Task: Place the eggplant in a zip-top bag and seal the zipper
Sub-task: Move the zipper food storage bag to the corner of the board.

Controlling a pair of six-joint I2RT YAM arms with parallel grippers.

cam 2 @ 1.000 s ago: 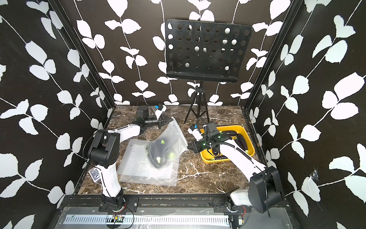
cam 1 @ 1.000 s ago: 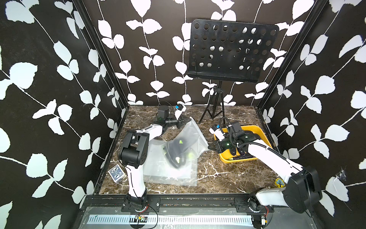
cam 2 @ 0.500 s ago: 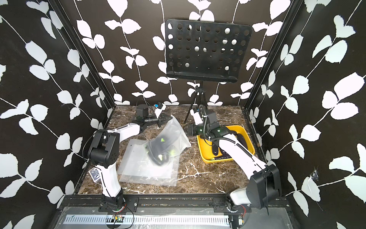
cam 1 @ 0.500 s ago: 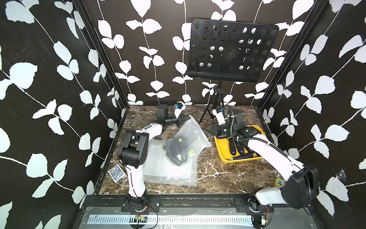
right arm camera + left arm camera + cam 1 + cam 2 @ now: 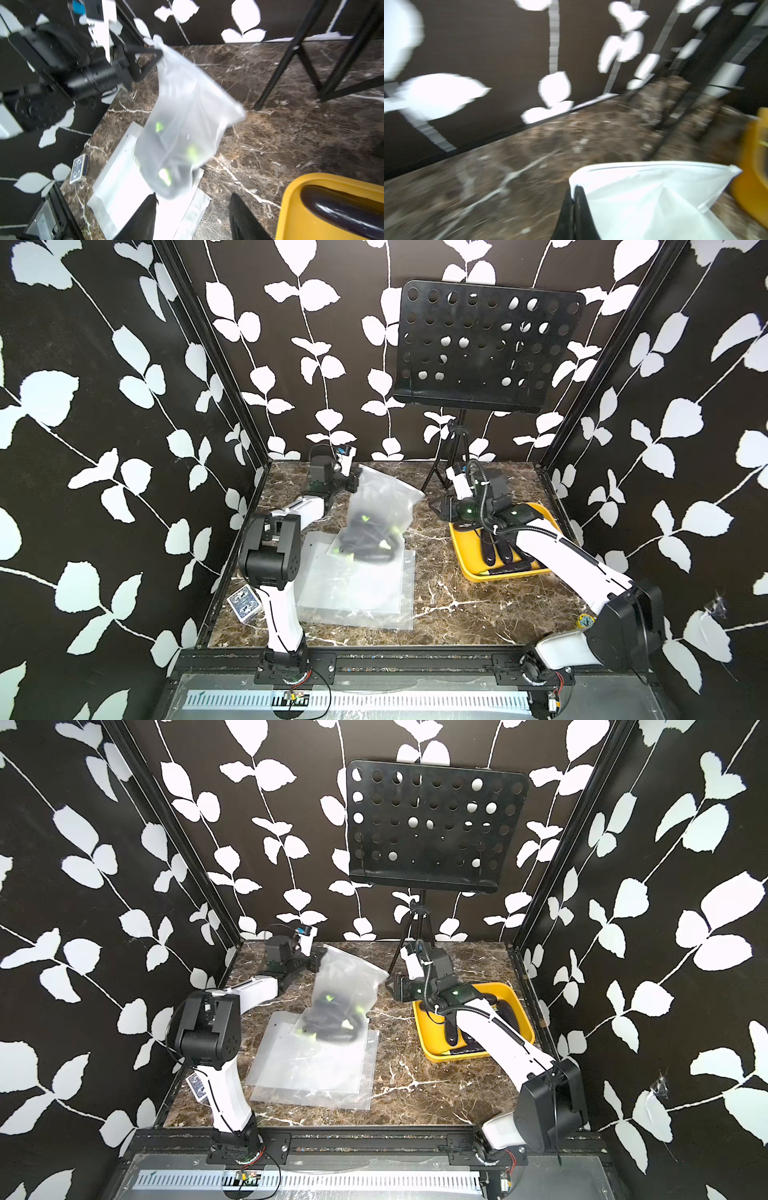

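I am past the sealing step and carrying the bag away to the back left, by my judgement. My left gripper [image 5: 353,485] is pinched fully closed on one top corner of the translucent, frosted plastic zip-top bag [image 5: 382,502]. It holds that corner up off the brown marble tabletop [image 5: 436,605]. The dark purple eggplants with bright green caps [image 5: 365,539] sit low in the bag's belly, which sags onto the stack of flat, empty plastic bags [image 5: 357,593].

My right gripper [image 5: 436,506] hovers over the near edge of the yellow plastic tray [image 5: 498,576]. Its jaws stand about half apart with nothing between them, and they face the bag's free corner. More glossy dark eggplants [image 5: 342,207] lie in that tray, apart from the bagged load.

The bag's long axis runs on a slant from the held corner down to the heavy bottom. In the left wrist view the zipper edge [image 5: 654,164] stretches away from my fingers [image 5: 574,199] toward the tray. I cannot tell whether all of it is pressed shut (the bag is blurred in both top views). The load inside looks like a bundle, with green caps showing at several spots, so I cannot read a single heading for it.

Next I would need to set the bag down at the back left with my left gripper. Then I would let go of the bag.
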